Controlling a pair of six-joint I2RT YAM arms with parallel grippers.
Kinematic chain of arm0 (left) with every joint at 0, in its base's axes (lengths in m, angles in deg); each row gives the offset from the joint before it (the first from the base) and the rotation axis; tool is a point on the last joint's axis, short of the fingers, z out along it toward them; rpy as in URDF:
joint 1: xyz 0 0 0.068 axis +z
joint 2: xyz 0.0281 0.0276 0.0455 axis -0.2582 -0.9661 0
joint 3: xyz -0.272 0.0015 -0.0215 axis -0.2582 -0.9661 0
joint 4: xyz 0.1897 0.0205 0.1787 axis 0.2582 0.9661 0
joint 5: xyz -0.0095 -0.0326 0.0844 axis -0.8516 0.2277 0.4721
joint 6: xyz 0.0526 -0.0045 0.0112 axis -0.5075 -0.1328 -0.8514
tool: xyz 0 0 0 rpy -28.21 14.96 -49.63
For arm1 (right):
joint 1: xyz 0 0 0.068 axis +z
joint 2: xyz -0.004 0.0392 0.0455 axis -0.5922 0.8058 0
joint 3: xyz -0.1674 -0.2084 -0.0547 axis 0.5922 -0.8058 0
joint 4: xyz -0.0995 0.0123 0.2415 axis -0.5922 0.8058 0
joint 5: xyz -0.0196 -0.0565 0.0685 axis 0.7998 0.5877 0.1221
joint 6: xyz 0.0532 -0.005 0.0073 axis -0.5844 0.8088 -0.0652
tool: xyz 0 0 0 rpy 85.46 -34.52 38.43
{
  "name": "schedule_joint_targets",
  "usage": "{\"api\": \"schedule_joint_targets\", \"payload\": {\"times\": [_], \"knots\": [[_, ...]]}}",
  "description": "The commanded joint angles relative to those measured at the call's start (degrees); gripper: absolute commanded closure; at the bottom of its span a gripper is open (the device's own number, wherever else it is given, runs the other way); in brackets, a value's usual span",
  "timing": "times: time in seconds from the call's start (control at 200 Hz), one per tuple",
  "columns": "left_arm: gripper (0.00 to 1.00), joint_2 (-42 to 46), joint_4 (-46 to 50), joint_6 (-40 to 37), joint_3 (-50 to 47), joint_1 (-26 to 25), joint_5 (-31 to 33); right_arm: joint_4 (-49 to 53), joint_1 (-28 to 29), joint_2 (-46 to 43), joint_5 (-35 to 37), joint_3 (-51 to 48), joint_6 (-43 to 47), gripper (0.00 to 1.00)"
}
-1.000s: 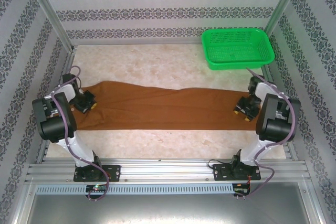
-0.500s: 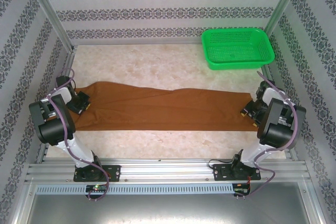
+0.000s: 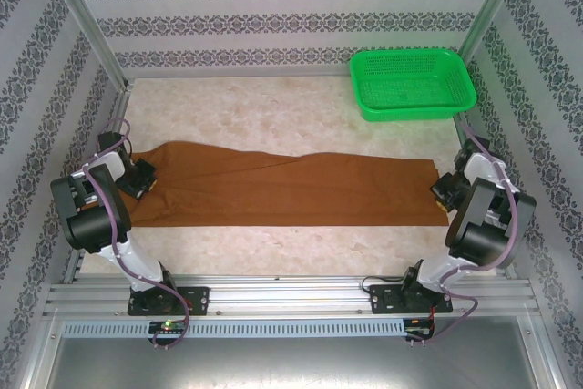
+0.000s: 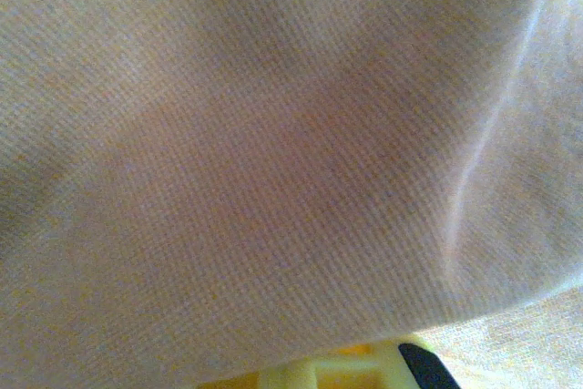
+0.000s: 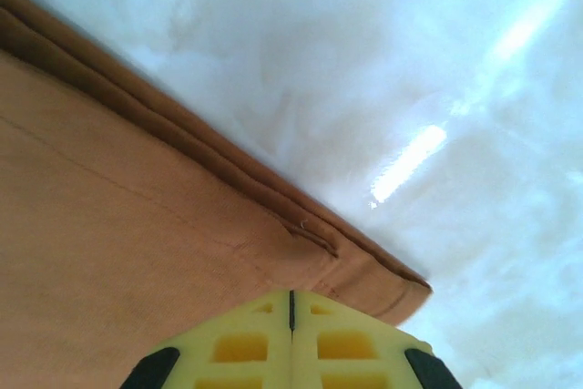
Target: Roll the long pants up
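Note:
The rust-brown long pants (image 3: 282, 190) lie flat and stretched across the table from left to right. My left gripper (image 3: 138, 179) is at their wide left end, shut on the cloth. In the left wrist view the pants (image 4: 273, 152) drape close over the lens, above a yellow finger (image 4: 351, 366). My right gripper (image 3: 446, 190) is at the narrow right end. In the right wrist view its yellow fingers (image 5: 246, 343) are pressed together at the hem corner of the pants (image 5: 137, 243), with a small pucker in the cloth just ahead of the right gripper (image 5: 291, 296).
A green plastic basket (image 3: 414, 84) stands at the back right, behind the right arm. Patterned walls and metal posts enclose the pale marble table (image 3: 273, 111). Bare table runs behind and in front of the pants.
The right gripper moved right along the pants to their far end and closed there. The left gripper drew the left end slightly leftward, then held still.

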Motion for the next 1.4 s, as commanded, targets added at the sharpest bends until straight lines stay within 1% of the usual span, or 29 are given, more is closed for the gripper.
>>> {"api": "schedule_joint_targets", "payload": {"times": [0.0, 0.08, 0.135, 0.19, 0.205, 0.22, 0.26, 0.275, 0.305, 0.32, 0.39, 0.49, 0.64, 0.689, 0.754, 0.784, 0.809, 0.824, 0.839, 0.889, 0.924, 0.944, 1.154, 1.394], "knots": [[1.00, -1.2, -2.0, 0.6, -1.7, 0.3, 6.1, 3.7, -1.1, -5.8, 2.6, 2.8, 0.3, 1.00], [1.00, -1.0, -2.3, 0.6, -1.9, 0.3, 5.7, 2.5, -1.0, -8.4, 1.9, 1.3, -0.2, 1.00], [1.00, -1.0, -2.3, 0.7, -1.9, 0.3, 5.3, 2.1, -1.0, -7.7, -1.0, 0.5, 0.2, 1.00], [1.00, -0.8, -2.1, 0.7, -1.8, 0.1, 4.9, 2.6, -0.3, -5.7, -4.2, -0.1, 0.6, 0.70], [1.00, -0.6, -2.0, 0.7, -1.8, 0.1, 4.8, 2.7, 0.0, -5.1, -4.8, -0.2, 0.7, 0.64], [1.00, -0.5, -1.9, 0.7, -1.8, 0.0, 4.7, 2.9, 0.5, -4.7, -5.1, -0.4, 0.8, 0.62], [1.00, 0.1, -1.7, 0.7, -1.8, -0.3, 4.6, 2.6, 1.9, -3.9, -5.7, -1.4, 0.8, 0.60], [1.00, 0.4, -1.8, 0.7, -1.8, -0.4, 4.6, 1.9, 2.6, -4.0, -5.9, -2.0, 0.7, 0.54], [0.98, 0.8, -2.0, 0.6, -2.0, -0.8, 4.5, 0.5, 4.0, -3.9, -6.3, -3.6, 0.5, 0.51], [0.96, 1.1, -2.0, 0.7, -2.0, -1.1, 4.5, 0.0, 4.7, -3.9, -6.2, -4.1, 0.3, 0.47], [0.91, 1.9, -2.0, 0.7, -2.0, -1.8, 4.6, -1.2, 7.3, -2.7, -5.4, -5.8, -0.6, 0.46], [0.84, 2.8, -2.3, 0.4, -2.5, -2.6, 5.2, -2.7, 9.3, 0.0, -4.9, -6.9, -1.4, 0.46], [0.84, 2.1, -2.8, -0.1, -3.0, -3.5, 5.4, -2.6, 10.9, 3.0, -2.2, -6.7, -1.5, 0.45], [0.84, 1.6, -2.9, -0.2, -3.0, -3.8, 5.6, -2.4, 11.1, 3.7, -1.6, -6.3, -1.7, 0.46], [0.84, 0.7, -3.2, -0.1, -2.9, -4.1, 5.5, -1.9, 11.2, 4.4, -1.2, -5.5, -2.2, 0.53], [0.84, 0.4, -3.3, -0.1, -2.7, -4.2, 5.2, -1.9, 11.2, 4.5, -1.0, -5.2, -2.1, 0.60], [0.84, 0.1, -3.2, 0.0, -2.6, -4.1, 5.0, -1.6, 11.3, 4.4, -0.5, -5.0, -2.4, 0.69], [0.84, 0.0, -3.2, 0.0, -2.5, -4.2, 5.0, -1.5, 11.2, 4.4, -0.1, -4.8, -2.5, 0.76], [0.84, -0.1, -3.3, 0.0, -2.4, -4.2, 5.0, -1.5, 11.2, 4.2, 0.1, -4.8, -2.6, 0.81], [0.84, -0.1, -3.3, 0.1, -2.3, -4.1, 4.9, -1.3, 11.2, 3.7, 0.4, -4.4, -2.9, 0.85], [0.84, -0.1, -3.3, 0.2, -2.1, -4.1, 4.9, -1.3, 11.2, 3.4, 0.4, -4.1, -2.9, 0.97], [0.84, -0.1, -3.3, 0.2, -2.0, -4.1, 4.9, -1.2, 11.2, 3.3, 0.5, -4.0, -3.1, 0.99], [0.85, 1.3, -2.1, 0.0, -1.6, -4.1, 5.8, 1.9, 11.1, 1.0, 1.8, -0.6, -2.7, 1.00], [0.85, 3.3, 1.3, 0.3, -0.3, -3.9, 10.9, 9.2, 10.1, -11.9, 5.6, 1.5, -1.0, 1.00]]}}
